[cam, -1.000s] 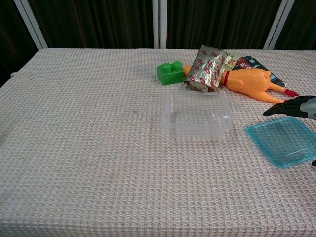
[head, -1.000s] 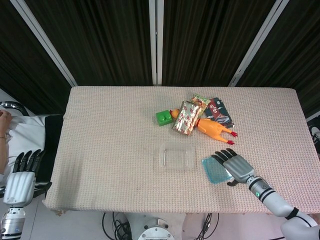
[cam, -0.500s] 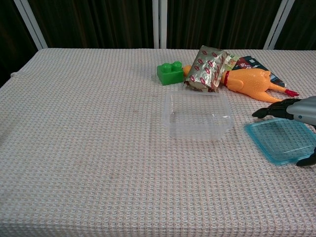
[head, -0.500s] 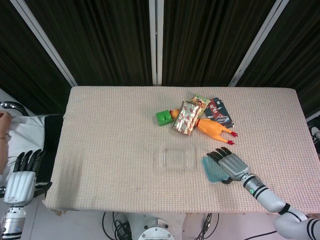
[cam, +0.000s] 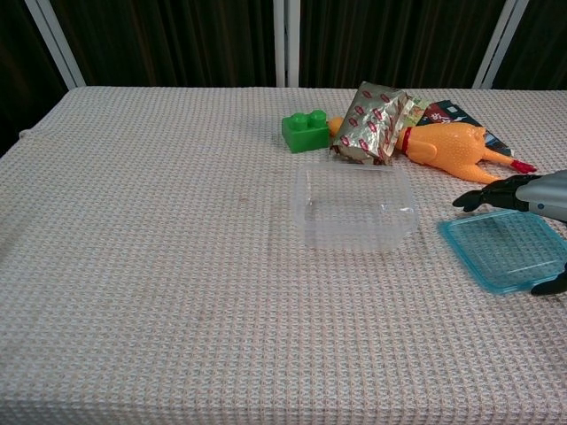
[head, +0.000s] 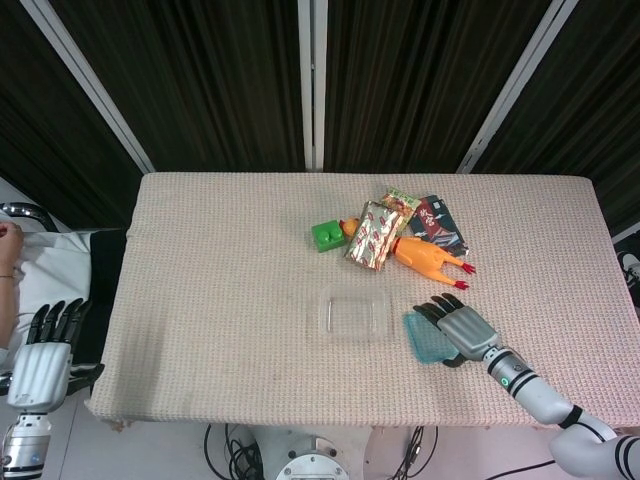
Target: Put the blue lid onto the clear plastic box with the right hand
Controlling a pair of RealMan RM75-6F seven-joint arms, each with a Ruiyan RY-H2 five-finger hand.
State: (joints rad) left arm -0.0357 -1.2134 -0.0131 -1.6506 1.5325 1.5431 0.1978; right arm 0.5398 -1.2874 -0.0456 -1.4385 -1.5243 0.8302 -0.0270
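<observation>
Blue lid [cam: 507,251] lies right of clear plastic box [cam: 355,205]; right hand [head: 461,330] rests over it, fingers spread, grasp indeterminate.

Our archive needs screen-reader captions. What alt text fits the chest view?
The robot's right hand reaches in from the right edge over a blue lid lying flat on the table, beside an open clear plastic box. Behind them sit a green block, a foil packet and a rubber chicken.
</observation>
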